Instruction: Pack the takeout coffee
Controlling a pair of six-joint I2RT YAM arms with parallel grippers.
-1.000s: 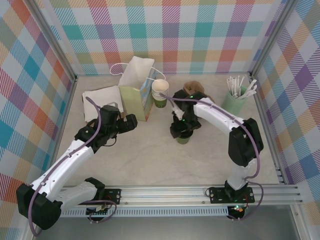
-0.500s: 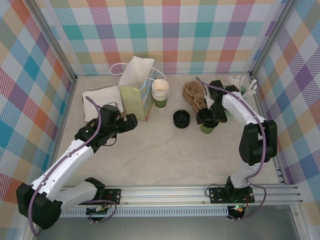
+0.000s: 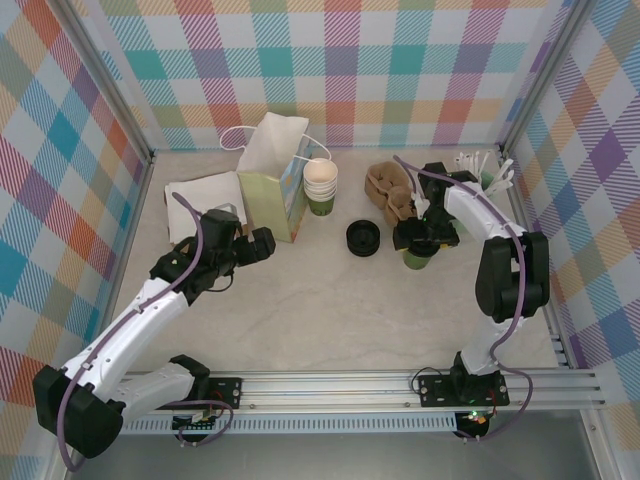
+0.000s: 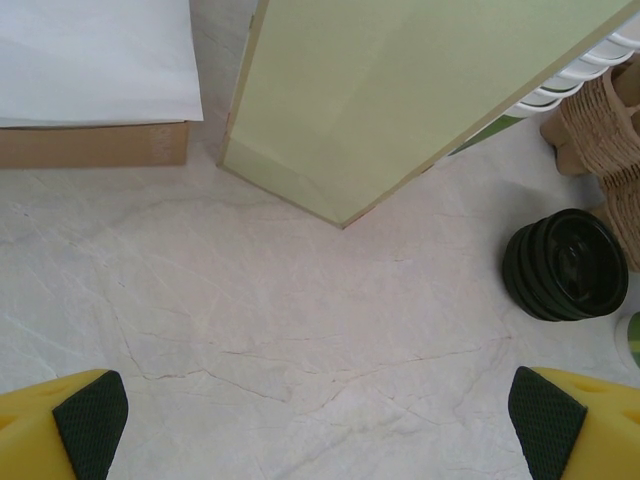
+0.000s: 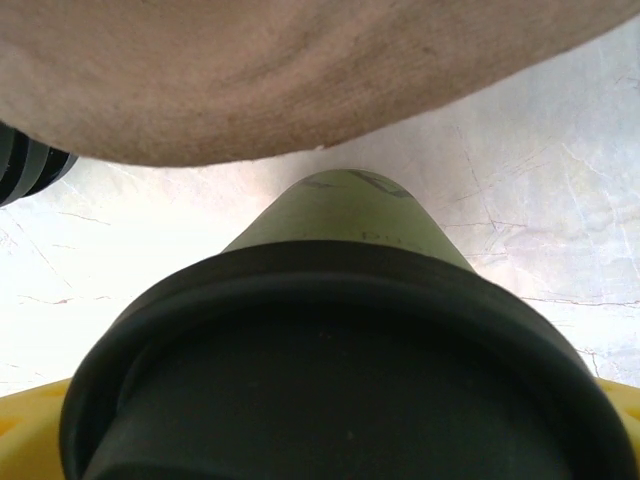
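Observation:
The takeout coffee, a light green paper cup point(image 3: 418, 259) with a black lid point(image 5: 340, 380) on it, stands upright on the table just in front of the brown cardboard carrier point(image 3: 390, 190). My right gripper point(image 3: 423, 238) hangs over it, open, its yellow fingers point(image 5: 30, 430) wide on either side of the lid. In the right wrist view the cup's wall point(image 5: 350, 215) tapers down to the table, and the lid hides the pads. My left gripper point(image 3: 262, 243) is open over bare table near the green paper bag point(image 3: 272, 195), with nothing between its pads point(image 4: 90, 420).
A stack of black lids point(image 3: 362, 238) sits left of the cup. Nested cream-rimmed cups point(image 3: 320, 185) stand beside the bag. A mint-green pot of white sticks point(image 3: 468, 200) is at the back right. White paper sheets point(image 3: 205, 200) lie at the back left.
My right arm carried the lidded cup from beside the lid stack rightward to a spot in front of the carrier, and its fingers have spread. The left arm has not moved.

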